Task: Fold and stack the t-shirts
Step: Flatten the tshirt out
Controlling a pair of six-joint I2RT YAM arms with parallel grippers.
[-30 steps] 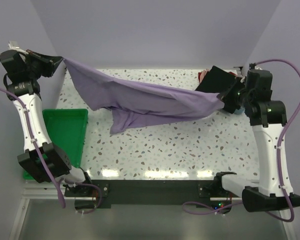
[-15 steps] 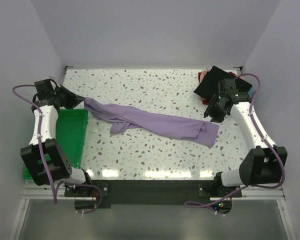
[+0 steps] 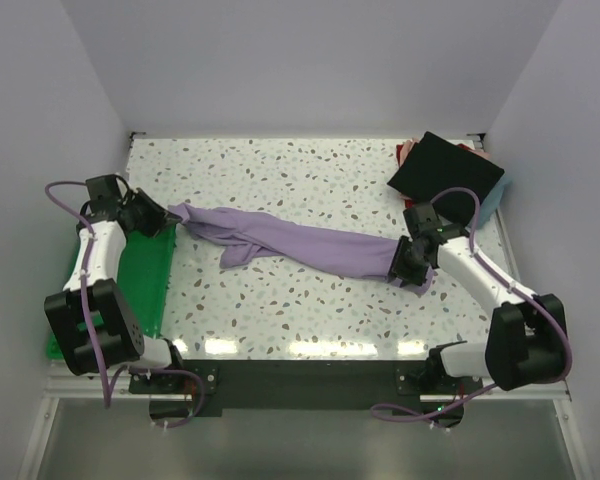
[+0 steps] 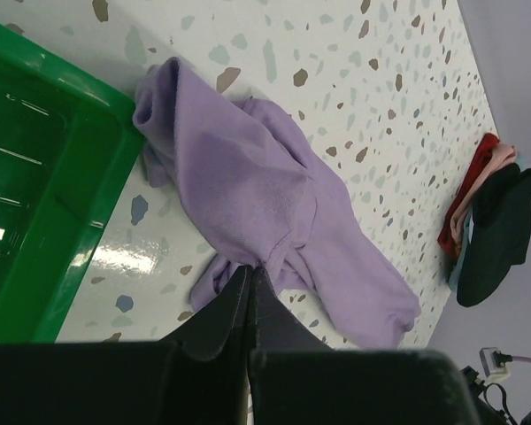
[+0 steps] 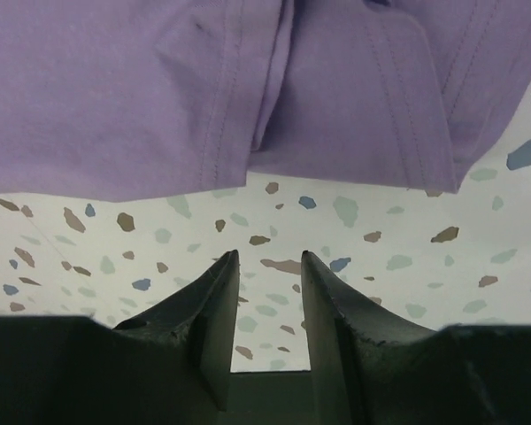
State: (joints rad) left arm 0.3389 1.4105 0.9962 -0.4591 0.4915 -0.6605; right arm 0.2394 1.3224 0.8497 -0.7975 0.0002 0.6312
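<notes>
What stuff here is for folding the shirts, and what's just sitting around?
For the job: purple shirt, black shirt, red shirt.
Just sitting around: green tray.

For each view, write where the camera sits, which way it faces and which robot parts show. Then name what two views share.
Top external: above and behind the bases, looking down on the table; both arms, the left gripper and the right gripper show.
Left wrist: on the left arm, looking across the table toward the folded stack; its shut fingers show.
Right wrist: low, facing down at the tabletop; its parted fingers show.
Shared: all see the purple t-shirt; top and left wrist see the green tray.
</notes>
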